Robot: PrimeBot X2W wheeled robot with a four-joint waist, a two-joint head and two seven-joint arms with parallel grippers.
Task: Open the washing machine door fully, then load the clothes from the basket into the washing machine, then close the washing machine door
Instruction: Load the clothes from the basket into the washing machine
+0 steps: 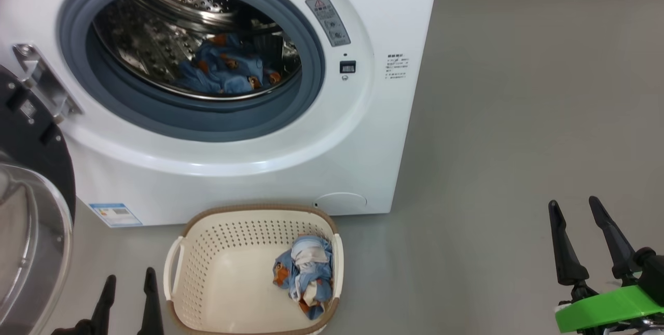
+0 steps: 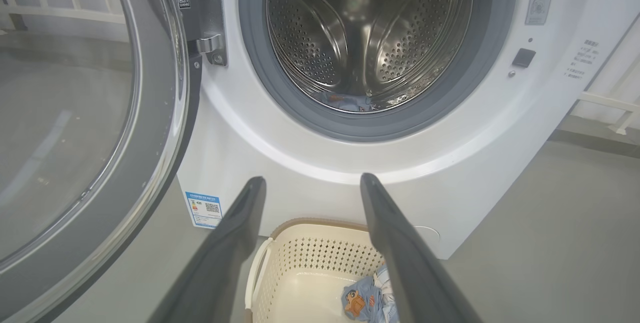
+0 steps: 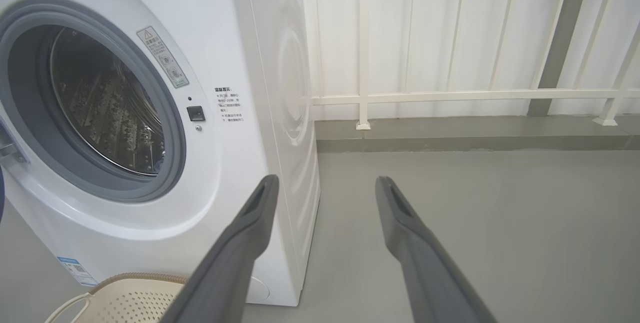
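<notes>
You see the washing machine door [image 1: 36, 158] swung open at the left of the washing machine [image 1: 384, 24]. One garment [image 1: 228, 70] lies in the drum [image 1: 155, 34], I think only one; the other garment [image 1: 306, 273] lies in the basket [image 1: 218, 252] on the floor [image 1: 493, 117] before it. Your left hand [image 1: 130, 274] and right hand [image 1: 573, 201] are both wide and hold nothing.

A bare laundry corner: the washing machine [image 1: 363, 133] stands on a grey floor [image 1: 519, 117] near a white railing [image 3: 450, 95].
</notes>
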